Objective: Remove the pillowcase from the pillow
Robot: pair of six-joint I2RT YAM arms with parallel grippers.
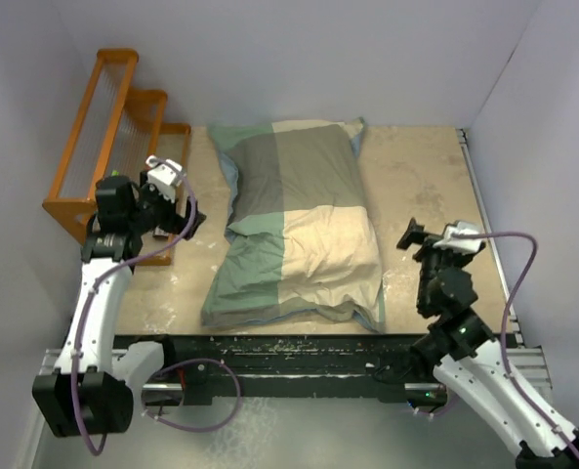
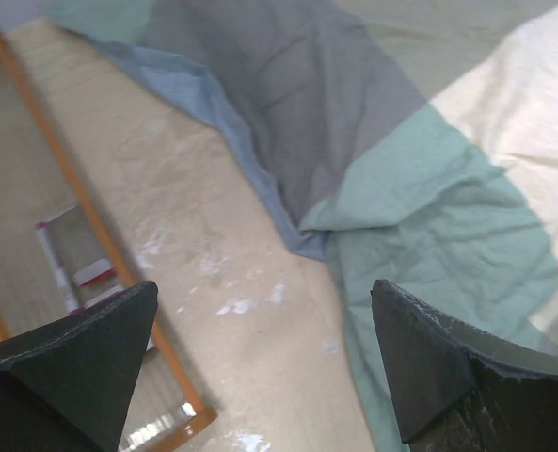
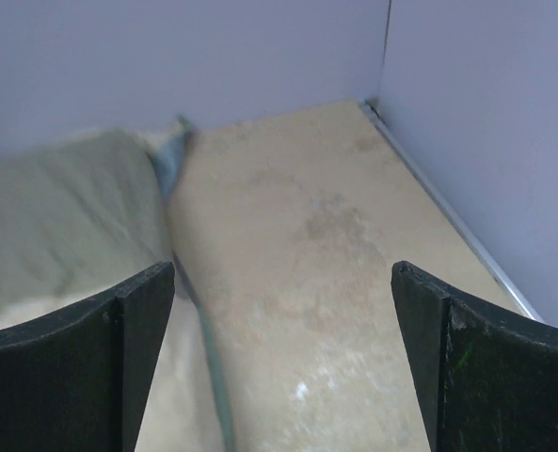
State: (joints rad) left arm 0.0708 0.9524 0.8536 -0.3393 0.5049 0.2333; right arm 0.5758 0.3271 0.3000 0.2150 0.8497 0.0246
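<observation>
Nearest, spot the left gripper (image 1: 184, 217) with jaws spread wide and nothing between them, hovering over the table (image 1: 416, 176) just beside the pillowcase (image 1: 289, 225). Same story with the right gripper (image 1: 412, 237) on the other side: parted, empty, near the cover's right edge. Between them, lying colour-block face up, filling the middle from the near edge toward the far wall. No sight of the pillow itself; presumably all inside. Hard to tell which end holds the opening, possibly the far one, where blue lining (image 2: 213, 104) shows. Risks pinching stuffing along with cloth and dragging the whole bundle instead of stripping it. Also risks clipping the orange rack (image 1: 74, 156) at far left on a wide left swing.
</observation>
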